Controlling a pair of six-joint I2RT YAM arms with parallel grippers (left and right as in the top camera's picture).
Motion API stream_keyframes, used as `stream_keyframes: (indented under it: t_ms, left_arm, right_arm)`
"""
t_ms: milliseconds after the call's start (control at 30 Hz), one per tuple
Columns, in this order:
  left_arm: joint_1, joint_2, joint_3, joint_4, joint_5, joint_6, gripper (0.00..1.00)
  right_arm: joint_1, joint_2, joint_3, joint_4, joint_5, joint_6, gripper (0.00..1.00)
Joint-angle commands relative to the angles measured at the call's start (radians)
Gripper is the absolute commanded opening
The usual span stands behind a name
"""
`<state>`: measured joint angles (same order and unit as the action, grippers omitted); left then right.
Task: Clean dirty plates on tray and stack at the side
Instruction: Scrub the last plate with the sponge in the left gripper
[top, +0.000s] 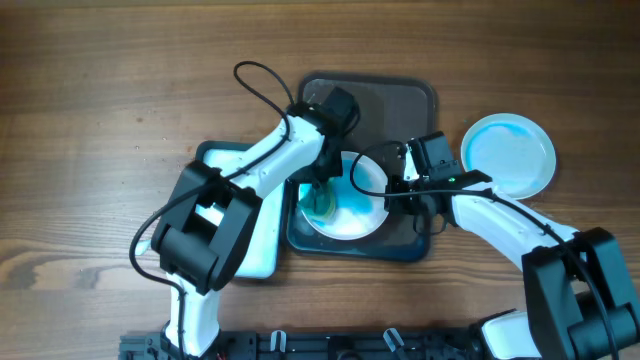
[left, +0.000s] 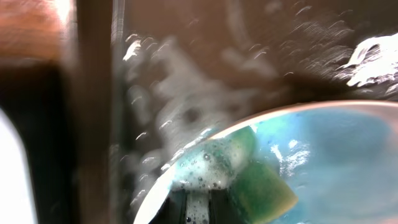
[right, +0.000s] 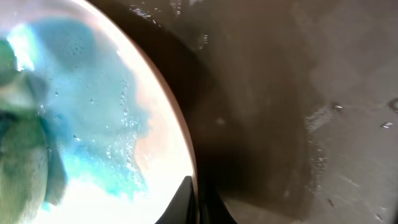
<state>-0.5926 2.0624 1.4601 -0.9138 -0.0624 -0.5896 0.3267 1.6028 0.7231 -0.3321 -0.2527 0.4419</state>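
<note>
The left claw (left: 198, 210) sits low over the left edge of the plate (top: 362, 216). Its fingers look closed on a green and yellow sponge (left: 264, 190), though foam hides the contact itself. The sponge is pressed onto the plate's inner face, with white suds bunched against it. Blue smears spread across the plate from there.

The right claw (right: 196, 200) is clamped on the plate's rim at the opposite side, one dark finger on each face of the thin white edge. From the right wrist camera, the plate's outer band is white and its middle is streaked with blue, wet residue.

The plate lies in the lower half of a dark tray (top: 400, 110). The tray floor around it is wet and glistens with scattered droplets.

To the robot's right of the tray, on the wooden surface (top: 100, 120), a second plate (top: 508, 152) lies flat. It is pale blue with a white rim and stands apart from the tray. On the other side, a white rectangular tub (top: 262, 242) lies beside the tray's left edge, partly under the left arm.
</note>
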Motion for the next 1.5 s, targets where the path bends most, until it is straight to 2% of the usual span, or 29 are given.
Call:
stream_keyframes:
  t_ms: [0, 67, 167, 300, 367, 500, 633, 733, 800, 867, 900, 967, 1033, 1067, 1200, 1333, 1400, 1467]
  left_arm:
    - [0.034, 0.052, -0.039, 0.171, 0.387, 0.114, 0.04]
    - [-0.024, 0.064, -0.039, 0.268, 0.573, 0.111, 0.04]
    - [-0.090, 0.065, -0.039, 0.320, 0.644, 0.103, 0.04]
    - [-0.116, 0.065, -0.039, 0.273, 0.681, 0.131, 0.04]
    - [-0.106, 0.064, -0.039, 0.206, 0.609, 0.138, 0.04]
    - [-0.046, 0.064, -0.039, 0.041, 0.333, 0.138, 0.04]
    - [0.026, 0.058, -0.039, -0.039, 0.098, 0.142, 0.04]
    - [0.074, 0.037, -0.039, -0.048, -0.004, 0.142, 0.04]
    - [0.090, 0.026, -0.039, -0.047, -0.021, 0.142, 0.04]
    - [0.087, 0.023, -0.039, -0.040, 0.028, 0.141, 0.04]
    - [0.080, 0.023, -0.039, -0.004, 0.124, 0.142, 0.04]
    - [0.065, 0.027, -0.039, 0.053, 0.222, 0.142, 0.04]
    - [0.017, 0.045, -0.039, 0.196, 0.446, 0.217, 0.04]
    - [-0.011, 0.060, -0.039, 0.248, 0.496, 0.216, 0.04]
    - [-0.101, 0.097, -0.039, 0.324, 0.597, 0.177, 0.04]
    - [-0.135, 0.095, -0.039, 0.317, 0.684, 0.140, 0.04]
    - [-0.117, 0.078, -0.039, 0.257, 0.655, 0.141, 0.04]
    - [-0.077, 0.039, -0.039, 0.156, 0.535, 0.142, 0.04]
  right_arm:
    - [-0.020, 0.026, -0.012, -0.027, 0.099, 0.003, 0.04]
    - [-0.020, 0.026, -0.012, -0.031, 0.099, 0.004, 0.04]
    - [-0.020, 0.026, -0.012, -0.035, 0.098, 0.004, 0.04]
    - [-0.020, 0.026, -0.012, -0.039, 0.098, 0.005, 0.04]
    - [-0.020, 0.026, -0.012, -0.039, 0.099, 0.004, 0.04]
    - [-0.020, 0.026, -0.012, -0.039, 0.098, 0.005, 0.04]
    - [-0.020, 0.026, -0.012, -0.039, 0.098, 0.005, 0.04]
    - [-0.020, 0.026, -0.012, -0.038, 0.099, 0.005, 0.04]
    - [-0.020, 0.026, -0.012, -0.038, 0.098, 0.005, 0.04]
    - [-0.020, 0.026, -0.012, -0.039, 0.098, 0.005, 0.04]
    - [-0.020, 0.026, -0.012, -0.039, 0.098, 0.005, 0.04]
    - [-0.020, 0.026, -0.012, -0.040, 0.098, 0.004, 0.04]
    - [-0.020, 0.026, -0.012, -0.042, 0.098, 0.004, 0.04]
    - [-0.020, 0.026, -0.012, -0.044, 0.098, 0.004, 0.04]
    - [-0.020, 0.026, -0.012, -0.053, 0.098, 0.004, 0.04]
    - [-0.020, 0.026, -0.012, -0.053, 0.098, 0.003, 0.04]
    - [-0.020, 0.026, -0.012, -0.055, 0.098, 0.003, 0.04]
    - [-0.020, 0.026, -0.012, -0.054, 0.098, 0.003, 0.04]
